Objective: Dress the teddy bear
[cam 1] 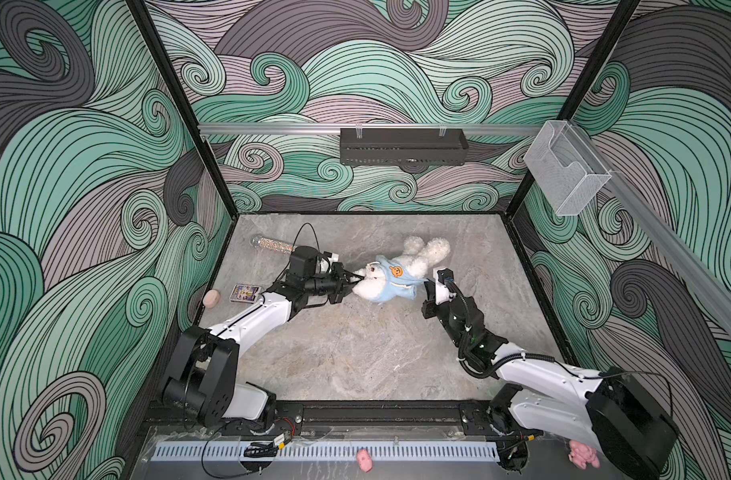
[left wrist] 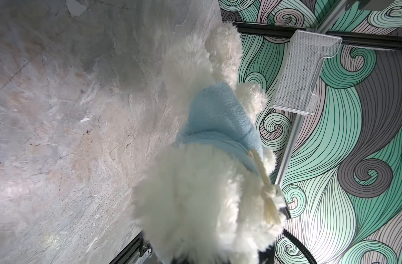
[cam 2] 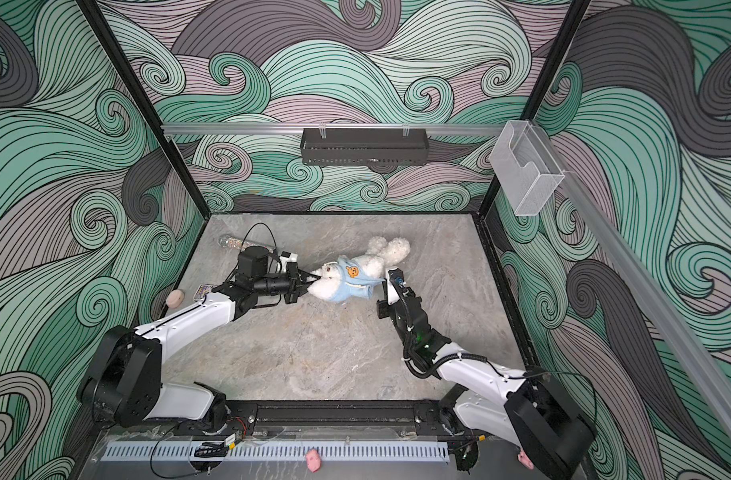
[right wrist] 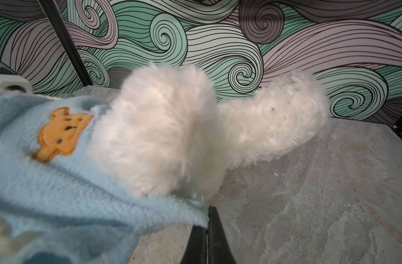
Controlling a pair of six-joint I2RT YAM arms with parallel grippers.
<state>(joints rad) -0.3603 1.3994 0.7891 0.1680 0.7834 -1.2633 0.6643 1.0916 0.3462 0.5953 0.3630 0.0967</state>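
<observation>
Left gripper [cam 1: 352,281] clamps the teddy bear [cam 1: 415,262] at its head end; right gripper [right wrist: 208,212] pinches the blue hoodie [right wrist: 58,182] hem. Opposed pulling may slip the thin hem free.

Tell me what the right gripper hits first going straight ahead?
The right gripper, pinching the light blue fleece hoodie, would probably press into the fluffy white teddy bear just behind it.

Left pincer [cam 2: 309,281] grips the teddy bear [cam 2: 371,266] by its head; right pincer [cam 2: 383,279] pinches its blue hoodie [cam 2: 347,291].
</observation>
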